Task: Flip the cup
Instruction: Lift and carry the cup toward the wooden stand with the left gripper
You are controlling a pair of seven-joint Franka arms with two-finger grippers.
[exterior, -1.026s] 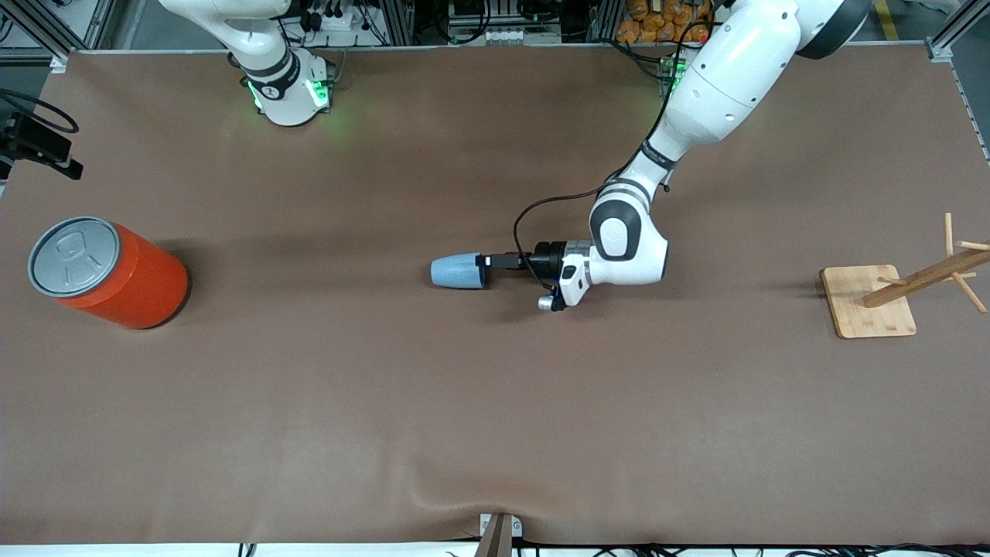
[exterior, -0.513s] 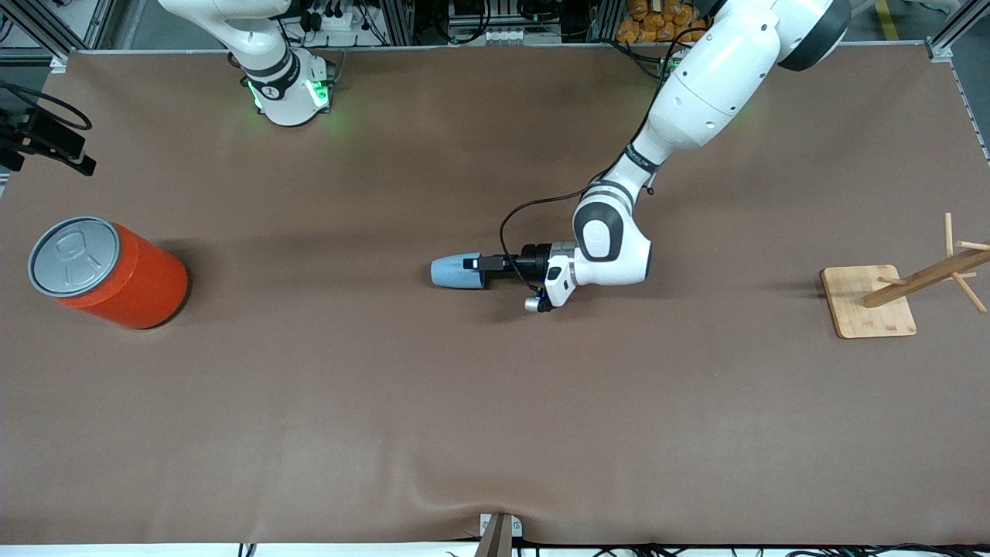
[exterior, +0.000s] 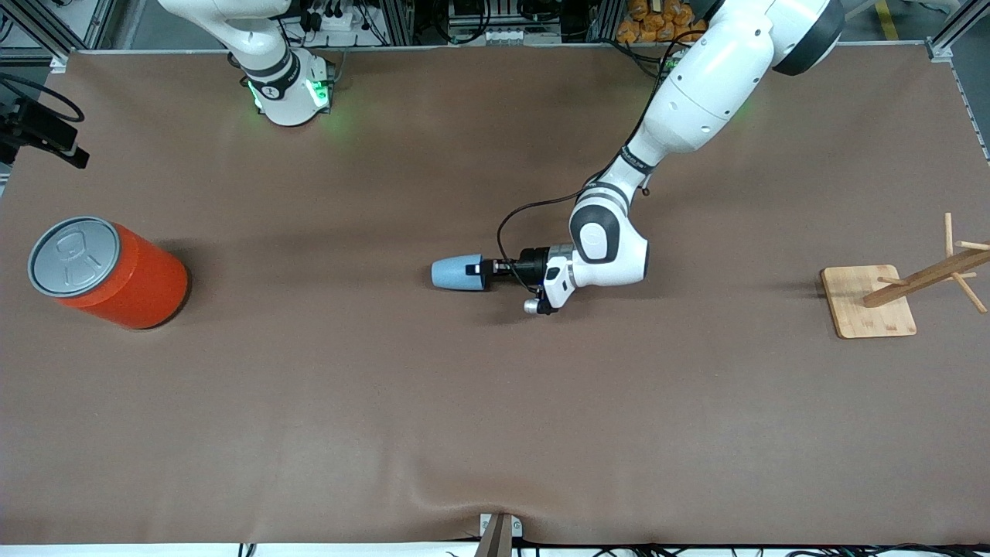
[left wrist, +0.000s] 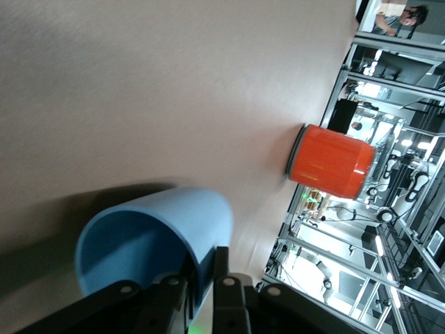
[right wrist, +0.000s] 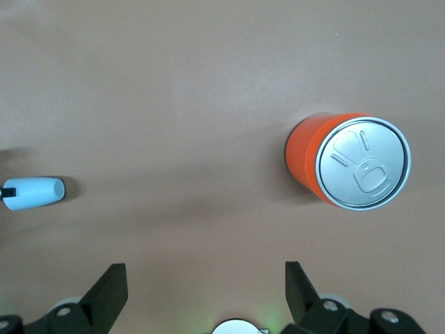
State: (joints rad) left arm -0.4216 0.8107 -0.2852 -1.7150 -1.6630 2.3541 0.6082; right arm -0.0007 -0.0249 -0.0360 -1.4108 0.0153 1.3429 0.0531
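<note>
Cup (exterior: 456, 274): light-blue smooth tapered plastic, lay on its side mid-table on the brown mat (exterior: 387, 402). Left gripper (exterior: 473, 269) pinched its rim wall, 1 finger inside, 1 outside. Orange cylindrical can (exterior: 116, 272), grey lid, stood upright toward the right arm's end. Right gripper (right wrist: 201, 292) hung spread wide, waiting.

A brown table cover (exterior: 309, 402) spreads wide, rippled at its edge nearest the front camera, where a small metal bracket (exterior: 499, 530) sits. Aluminium framing (exterior: 402, 23) with cables and power strips lines the edge farthest from that bracket. A wooden peg stand (exterior: 870, 302) rests toward the left arm's end.
</note>
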